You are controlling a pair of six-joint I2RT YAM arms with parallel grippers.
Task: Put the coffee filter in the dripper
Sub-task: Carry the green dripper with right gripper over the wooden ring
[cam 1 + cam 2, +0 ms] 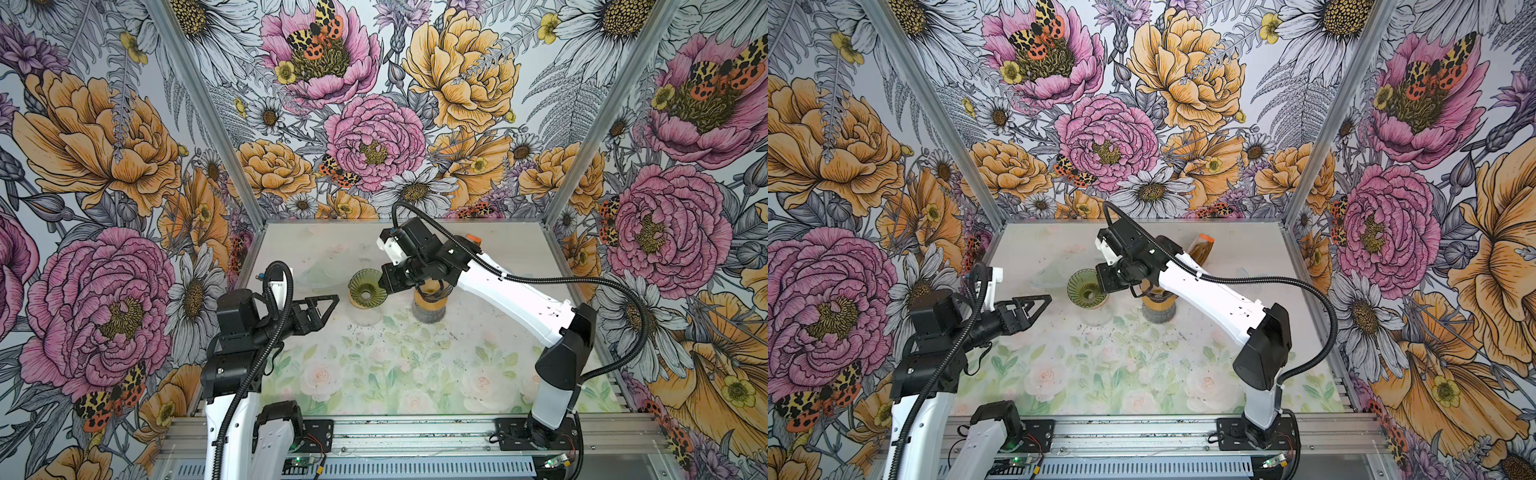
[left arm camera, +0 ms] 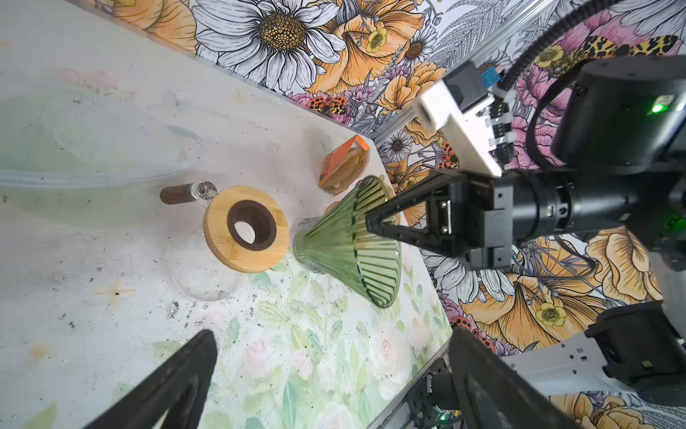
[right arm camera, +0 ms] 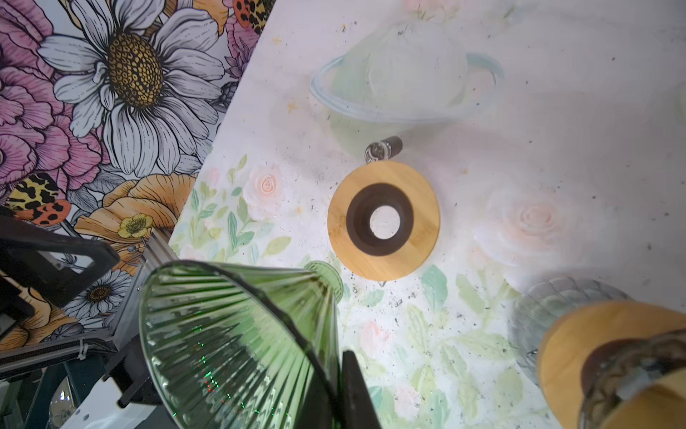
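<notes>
Left wrist: filter pack beyond dripper, unseen from right wrist.

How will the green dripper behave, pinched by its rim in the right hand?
The green dripper looks like ribbed glass: probably rigid, slick, breakable if knocked. The right hand pinches only its rim, so it may pivot or slip. Its narrow foot likely tips until seated in the wooden collar.

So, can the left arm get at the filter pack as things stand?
Probably not directly: the filter pack sits behind the right arm, and the right gripper holds the dripper in between; the left gripper is open.
</notes>
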